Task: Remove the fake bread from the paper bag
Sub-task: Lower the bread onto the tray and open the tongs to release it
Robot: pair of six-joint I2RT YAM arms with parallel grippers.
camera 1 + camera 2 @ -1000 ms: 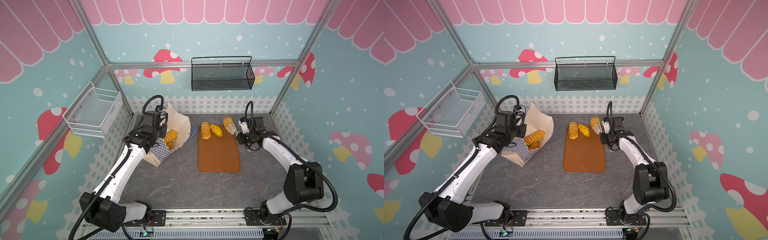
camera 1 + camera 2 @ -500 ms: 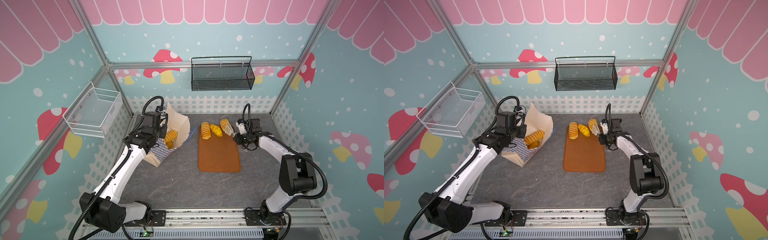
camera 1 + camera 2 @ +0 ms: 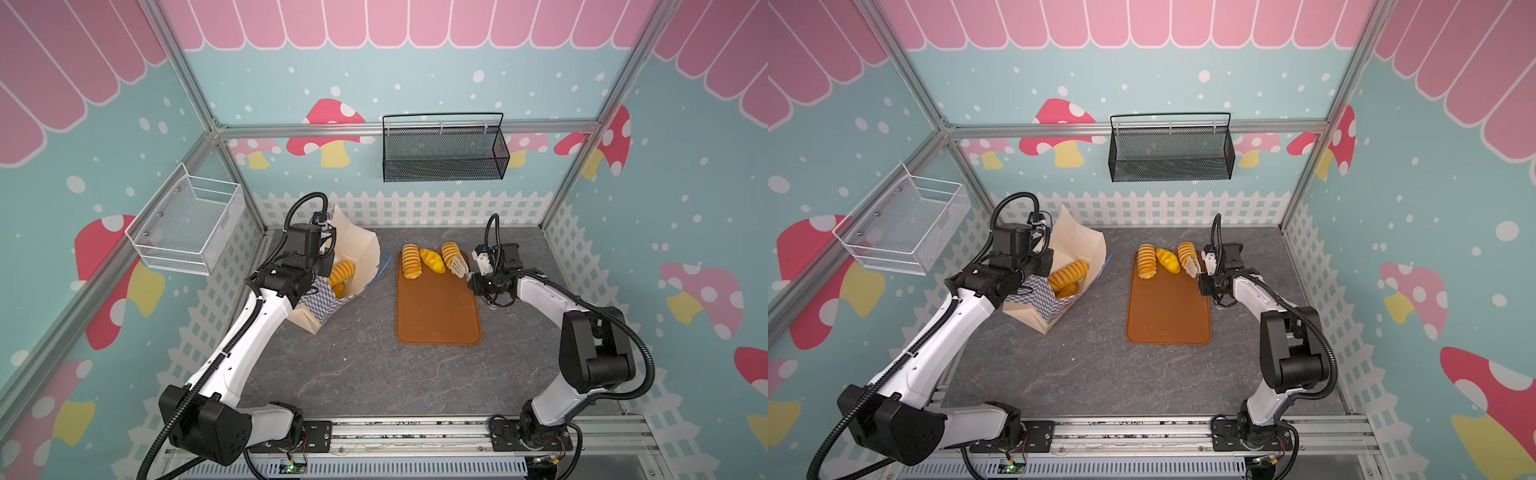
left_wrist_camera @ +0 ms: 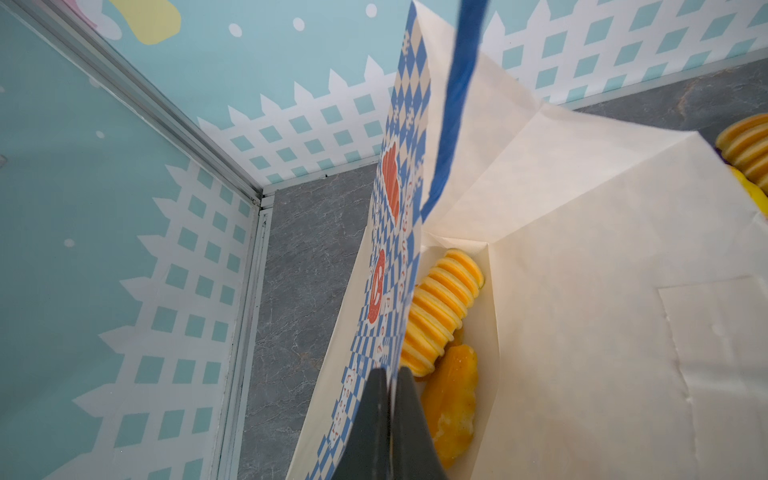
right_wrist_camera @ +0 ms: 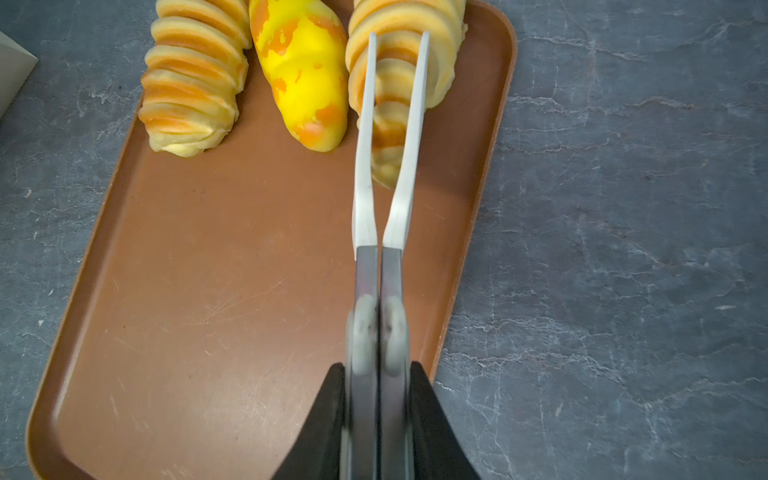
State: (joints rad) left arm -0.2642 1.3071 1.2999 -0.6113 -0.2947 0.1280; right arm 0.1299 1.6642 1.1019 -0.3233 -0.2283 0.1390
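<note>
Grey tabletop (image 3: 353, 365): right gripper (image 5: 378, 386), clamped on tongs (image 5: 364, 166), is now setting a third loaf (image 3: 448, 250) onto the tray (image 3: 436, 316), upper centre. Left gripper (image 4: 391, 374) is pinching the paper bag (image 3: 361, 249), upper left, with fake bread (image 3: 341, 272) remaining inside.

Glows yellow on brown.
Pairs cream paper bag (image 3: 358, 253), blue-white checked, centre left, with orange-striped yellow fake bread (image 3: 411, 262) on brown tray (image 3: 436, 316), grey marbled tabletop (image 3: 353, 365).
</note>
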